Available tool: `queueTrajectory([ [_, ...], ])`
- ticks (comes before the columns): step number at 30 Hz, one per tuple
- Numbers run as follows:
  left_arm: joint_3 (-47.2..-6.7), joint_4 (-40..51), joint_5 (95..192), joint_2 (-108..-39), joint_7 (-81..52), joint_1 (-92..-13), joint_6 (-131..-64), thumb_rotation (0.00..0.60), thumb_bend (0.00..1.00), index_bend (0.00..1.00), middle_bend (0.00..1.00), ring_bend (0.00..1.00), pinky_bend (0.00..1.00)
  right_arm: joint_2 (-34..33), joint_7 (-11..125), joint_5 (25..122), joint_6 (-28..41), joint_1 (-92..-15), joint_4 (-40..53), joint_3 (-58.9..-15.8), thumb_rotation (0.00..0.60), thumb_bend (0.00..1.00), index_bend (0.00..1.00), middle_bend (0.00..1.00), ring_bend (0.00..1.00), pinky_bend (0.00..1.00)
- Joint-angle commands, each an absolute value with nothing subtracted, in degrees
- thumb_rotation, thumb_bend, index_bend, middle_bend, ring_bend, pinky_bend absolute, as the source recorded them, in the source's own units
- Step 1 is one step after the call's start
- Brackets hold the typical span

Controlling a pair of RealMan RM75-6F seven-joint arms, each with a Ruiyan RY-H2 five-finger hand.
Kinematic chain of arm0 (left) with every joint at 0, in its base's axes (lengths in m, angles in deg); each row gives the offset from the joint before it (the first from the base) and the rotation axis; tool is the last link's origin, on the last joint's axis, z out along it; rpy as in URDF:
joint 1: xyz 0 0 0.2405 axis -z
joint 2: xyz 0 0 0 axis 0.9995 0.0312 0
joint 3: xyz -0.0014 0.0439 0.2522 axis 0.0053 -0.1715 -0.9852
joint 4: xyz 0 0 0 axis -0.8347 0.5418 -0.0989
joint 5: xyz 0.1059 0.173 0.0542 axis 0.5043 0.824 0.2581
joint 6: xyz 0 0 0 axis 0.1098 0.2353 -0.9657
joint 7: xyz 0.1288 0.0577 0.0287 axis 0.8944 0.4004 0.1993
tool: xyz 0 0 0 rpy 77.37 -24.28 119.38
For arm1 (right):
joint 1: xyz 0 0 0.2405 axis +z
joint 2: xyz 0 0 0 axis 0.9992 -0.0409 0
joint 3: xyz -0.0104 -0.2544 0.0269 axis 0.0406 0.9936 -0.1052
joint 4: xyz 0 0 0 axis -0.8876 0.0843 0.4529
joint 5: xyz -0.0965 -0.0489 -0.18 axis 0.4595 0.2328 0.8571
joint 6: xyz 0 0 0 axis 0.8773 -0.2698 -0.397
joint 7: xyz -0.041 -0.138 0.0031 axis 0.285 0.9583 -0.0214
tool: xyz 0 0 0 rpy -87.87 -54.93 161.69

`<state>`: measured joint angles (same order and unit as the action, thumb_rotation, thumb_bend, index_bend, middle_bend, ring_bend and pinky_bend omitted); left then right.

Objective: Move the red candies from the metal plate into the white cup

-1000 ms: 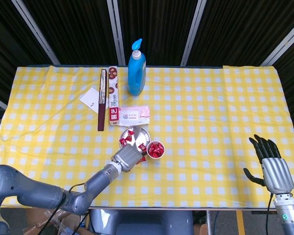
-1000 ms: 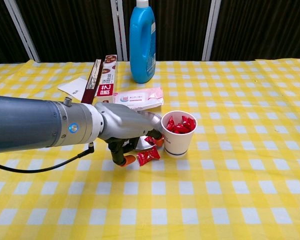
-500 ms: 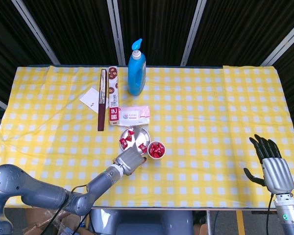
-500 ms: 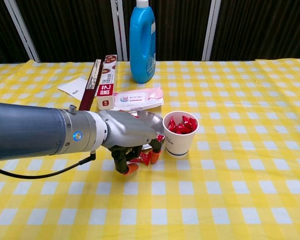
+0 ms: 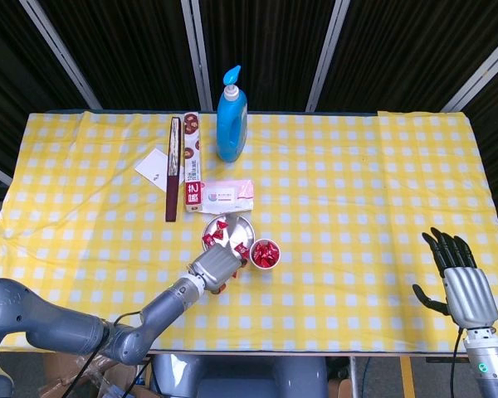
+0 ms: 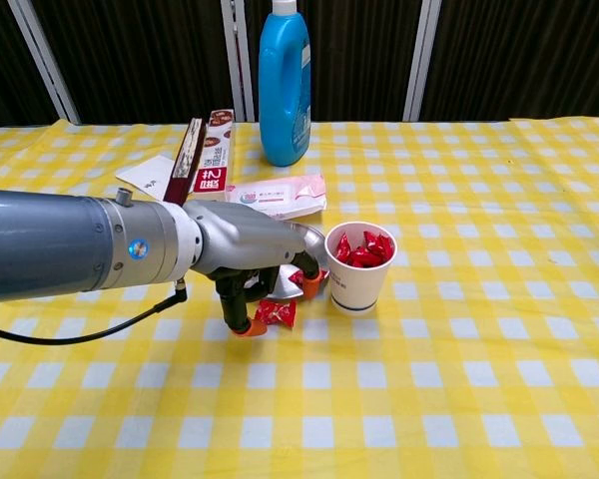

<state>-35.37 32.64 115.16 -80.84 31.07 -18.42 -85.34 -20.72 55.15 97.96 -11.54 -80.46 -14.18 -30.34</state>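
Left hand [image 6: 255, 261] is open around a red candy [image 6: 276, 312] just left of the white cup [image 6: 357, 267] (candy-filled); metal plate [image 5: 230, 231] behind it. Right hand [image 5: 463, 285] open, far right.

You are seeing a blue pump bottle [image 5: 231, 116] standing behind a pink wipes pack [image 5: 227, 196], a long box [image 5: 191, 161] and a white card [image 5: 154, 168] lying beside them.

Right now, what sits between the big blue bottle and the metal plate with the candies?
A pink-and-white wipes pack lies on the cloth between the blue bottle and the metal plate. The head view shows it best, from above.
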Motion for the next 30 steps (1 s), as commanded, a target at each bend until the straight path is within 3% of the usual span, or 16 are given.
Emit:
queueTrajectory([
  [1, -35.2, 32.4, 116.3, -81.1, 30.3, -19.2, -86.8, 0.6, 0.27, 0.23, 0.81, 0.89, 0.93, -20.7, 55.1, 98.0, -11.5, -80.4, -14.2, -30.3, 0.6, 0.36, 0.0, 0.0, 0.0, 0.0],
  [14, -35.4, 31.1, 115.2, -83.3, 32.6, -19.7, -90.8, 0.6, 0.26, 0.32, 0.83, 0.89, 0.93, -20.8, 55.0, 98.1, -11.6, -80.5, -14.2, -30.3, 0.6, 0.36, 0.0, 0.0, 0.0, 0.0],
  [30, -35.5, 30.5, 112.0, -85.3, 35.5, -18.9, -89.7, 0.6, 0.26, 0.37, 0.83, 0.89, 0.93, -20.9, 54.8, 98.1, -11.5, -80.5, -14.3, -30.3, 0.6, 0.36, 0.0, 0.0, 0.0, 0.0],
])
